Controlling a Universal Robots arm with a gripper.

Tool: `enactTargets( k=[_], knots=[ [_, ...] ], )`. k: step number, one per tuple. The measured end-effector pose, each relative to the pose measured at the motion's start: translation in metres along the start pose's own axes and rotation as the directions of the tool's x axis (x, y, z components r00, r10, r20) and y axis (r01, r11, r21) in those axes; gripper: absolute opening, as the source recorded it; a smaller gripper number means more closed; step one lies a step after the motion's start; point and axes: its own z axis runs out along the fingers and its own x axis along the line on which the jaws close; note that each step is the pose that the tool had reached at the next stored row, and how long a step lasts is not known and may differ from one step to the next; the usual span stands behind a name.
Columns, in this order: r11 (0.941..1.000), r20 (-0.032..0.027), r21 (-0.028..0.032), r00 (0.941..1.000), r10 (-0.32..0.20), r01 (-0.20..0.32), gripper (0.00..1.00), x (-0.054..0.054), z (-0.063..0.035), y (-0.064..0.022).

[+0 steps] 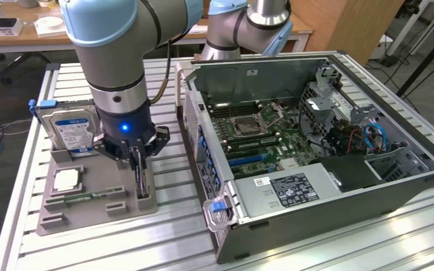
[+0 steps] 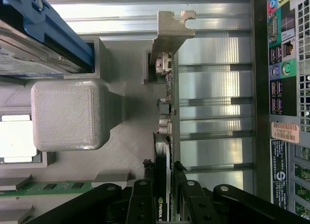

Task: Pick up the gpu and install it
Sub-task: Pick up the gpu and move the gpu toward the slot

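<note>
The gpu (image 1: 140, 182) is a thin dark card standing on edge in a slot of the grey holder (image 1: 89, 215), at the holder's end nearest the case. In the wrist view the gpu (image 2: 164, 136) runs lengthwise, with its silver bracket (image 2: 169, 35) at the far end. My gripper (image 1: 136, 161) hangs straight down over the card. Its black fingers (image 2: 145, 187) press against both faces of the card, so the gripper (image 2: 163, 178) is shut on it. The card's lower edge still sits in the slot.
On the same holder stand a silver hard drive with a blue label (image 1: 70, 131), a processor chip (image 1: 66, 179) and a green memory stick (image 1: 89, 197). The open computer case (image 1: 398, 186) lies to the exterior view's right, motherboard (image 1: 262, 141) exposed. Its rear ports (image 2: 286, 88) are close to the card.
</note>
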Motion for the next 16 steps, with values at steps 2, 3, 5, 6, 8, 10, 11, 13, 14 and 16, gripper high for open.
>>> enactTargets(
  k=[2, 3, 5, 6, 8, 10, 11, 13, 14, 16],
  knots=[
    [1.0, 0.0002, -0.0002, 1.0, 0.0, 0.0, 0.26, 0.0, 0.0, 0.0],
    [1.0, 0.0003, -0.0003, 1.0, 0.0, 0.0, 0.26, -0.0001, -0.0002, 0.0001],
    [1.0, 0.0, 0.0, 1.0, 0.0, 0.0, 0.26, 0.0, -0.0011, 0.0001],
    [1.0, 0.0, 0.0001, 1.0, 0.0, 0.0, 0.26, 0.0, -0.0017, 0.0001],
    [1.0, 0.0, 0.0, 1.0, 0.0, 0.0, 0.26, -0.0001, -0.003, 0.0001],
    [1.0, 0.0, 0.0, 1.0, 0.0, 0.0, 0.26, -0.0001, -0.0046, 0.0002],
    [1.0, 0.0, 0.0, 1.0, 0.0, 0.0, 0.26, -0.0001, -0.0054, 0.0003],
    [1.0, 0.0, 0.0, 1.0, 0.0, 0.0, 0.26, -0.0002, -0.0071, 0.0003],
    [1.0, 0.0, 0.0, 1.0, 0.0, 0.0, 0.26, -0.0002, -0.0081, 0.0004],
    [1.0, 0.0, 0.0, 1.0, 0.0, 0.0, 0.26, -0.0002, -0.0099, 0.0005]
  ],
)
